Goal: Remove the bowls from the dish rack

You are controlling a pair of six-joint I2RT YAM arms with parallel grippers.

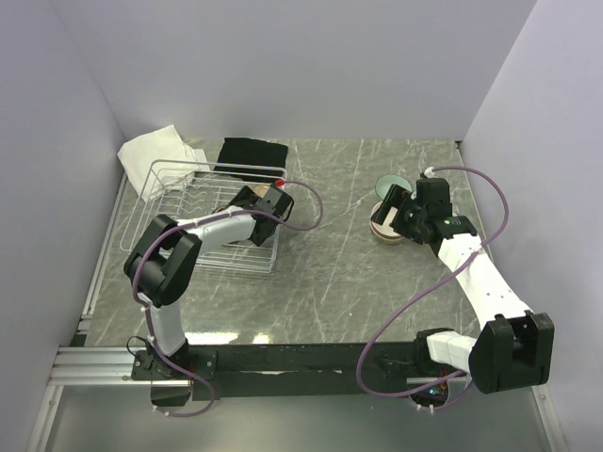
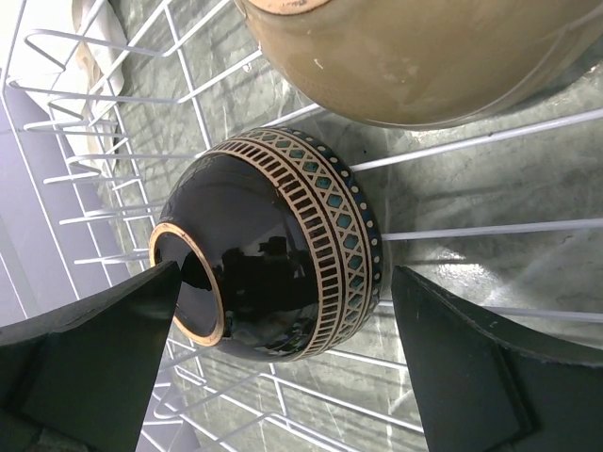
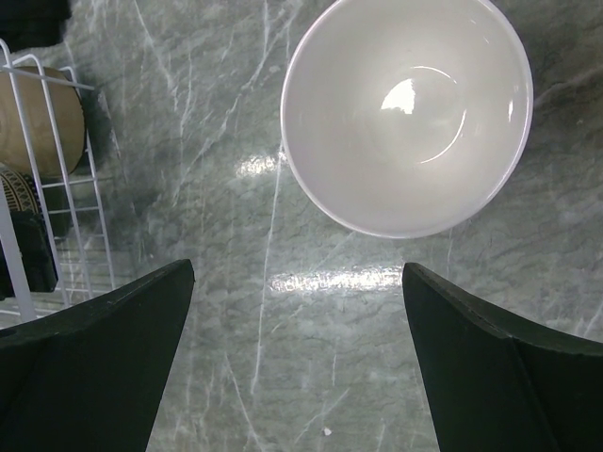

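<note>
Straddling the dark bowl point(image 2: 273, 235), sideways in the rack point(image 1: 179, 184), with the left gripper point(image 2: 285, 282) spread for a grasp, and hovering the right gripper point(image 3: 298, 273), likewise apart, above the counter point(image 3: 188, 141) in front of a pale bowl point(image 3: 405, 113).

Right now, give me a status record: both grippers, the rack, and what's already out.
left gripper: open, straddling the dark patterned bowl
right gripper: open, empty, over the table near the white-lined bowl
dish rack: dark patterned bowl on its side, tan bowl beside it
unloaded: white-lined bowl upright, teal bowl farther back
</note>
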